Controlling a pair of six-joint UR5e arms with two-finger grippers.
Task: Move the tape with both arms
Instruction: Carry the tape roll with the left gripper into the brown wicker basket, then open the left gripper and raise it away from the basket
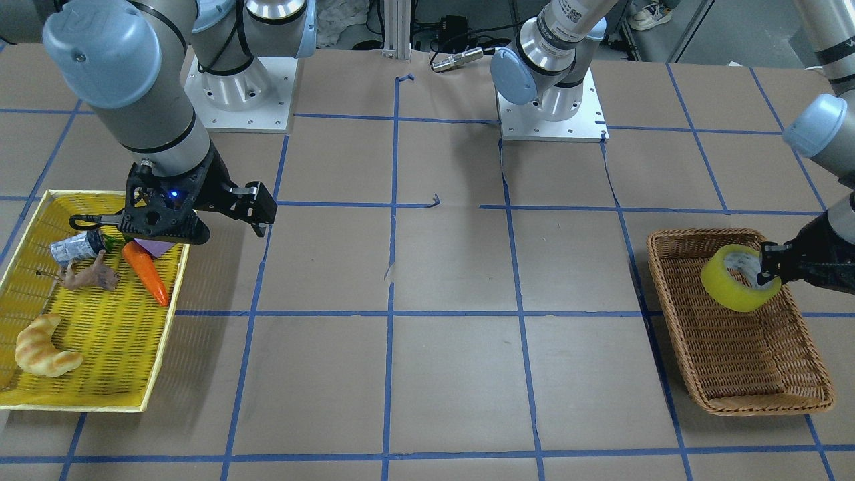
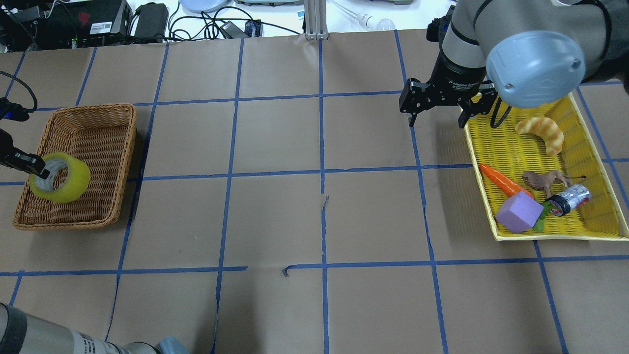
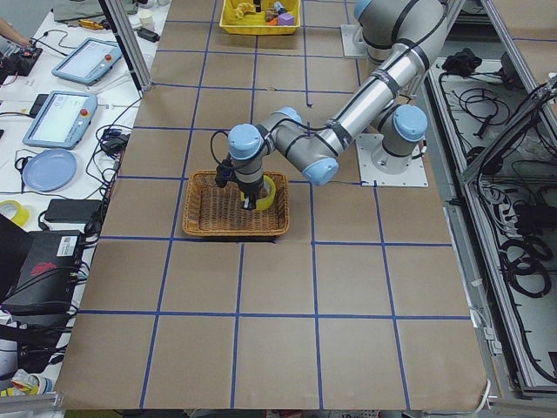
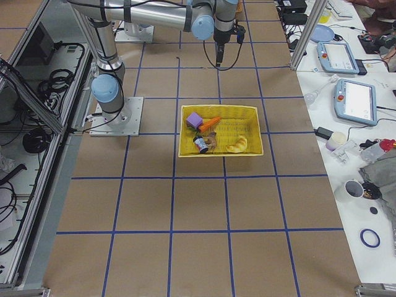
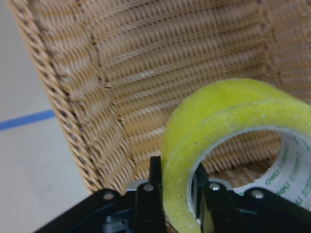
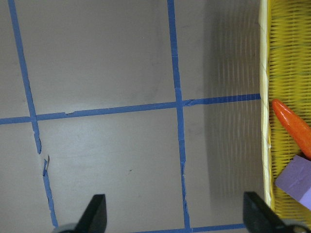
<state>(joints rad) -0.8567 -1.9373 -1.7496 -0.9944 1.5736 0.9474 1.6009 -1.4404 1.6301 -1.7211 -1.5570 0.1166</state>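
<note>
Pinching the tape (image 2: 60, 177) by its wall over the basket (image 2: 128, 147) is the left end effector (image 5: 176, 187); the right end effector (image 2: 438, 118) hangs wide open, far across the counter (image 2: 275, 221).

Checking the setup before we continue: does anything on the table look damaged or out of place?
Only minor wear: one blue grid line has a curled loose end near the centre, and another has a small gap. The tape is tilted in the left end effector.
</note>
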